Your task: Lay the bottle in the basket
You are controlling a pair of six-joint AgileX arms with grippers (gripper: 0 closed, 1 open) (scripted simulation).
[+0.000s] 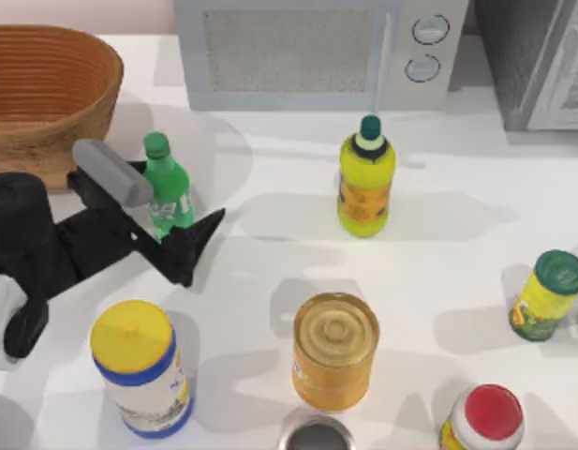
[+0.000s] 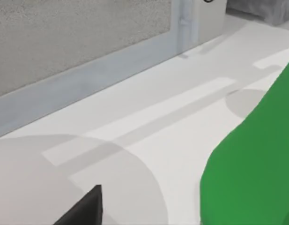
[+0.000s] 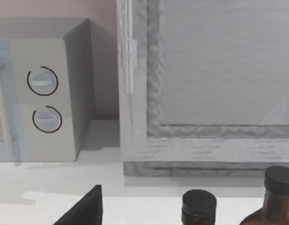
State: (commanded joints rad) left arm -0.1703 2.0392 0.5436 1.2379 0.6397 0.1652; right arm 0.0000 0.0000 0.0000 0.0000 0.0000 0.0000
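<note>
Green bottle point(image 1: 168, 192) upright between left gripper's point(image 1: 167, 217) spread fingers point(image 1: 200, 236), beside basket point(image 1: 47, 94).

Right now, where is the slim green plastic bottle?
Top view, left side: the slim green bottle stands between the left gripper's fingers, just right of the woven wicker basket.

Overhead plus two close wrist cameras

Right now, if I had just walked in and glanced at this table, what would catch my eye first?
Probably the black left gripper reaching in from the table's left, its fingers around the slim green bottle, which stands upright. Just behind it, at the far left corner, sits the big wicker basket. Bright yellow containers, like the yellow bottle, dot the rest.
</note>
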